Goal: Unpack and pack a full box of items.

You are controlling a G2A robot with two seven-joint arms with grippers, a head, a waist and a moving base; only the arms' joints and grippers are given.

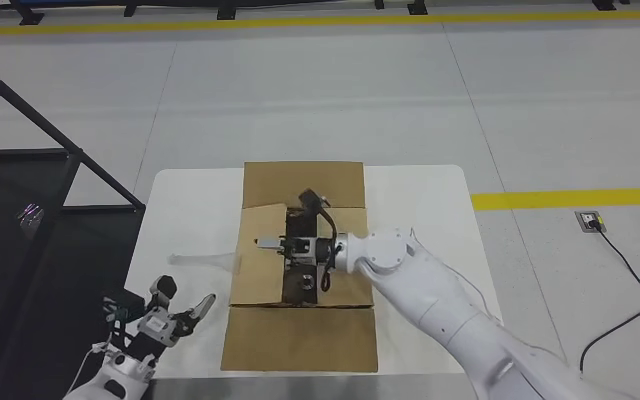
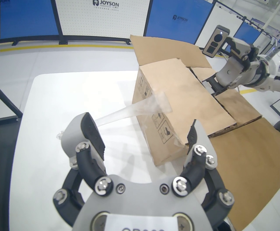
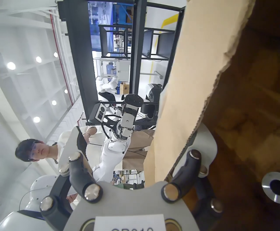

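Robotics lab hall, pegboard partitions (image 2: 102,19), yellow floor lines (image 1: 320,20), black racks (image 3: 140,32)

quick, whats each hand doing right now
left hand: open, holding nothing
right hand: open, straddling a box flap, not clamped on it

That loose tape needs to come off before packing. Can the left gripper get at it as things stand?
Probably yes. The left gripper is open beside the cardboard box, and the clear tape strip trails from the box right up to it, with nothing in between.
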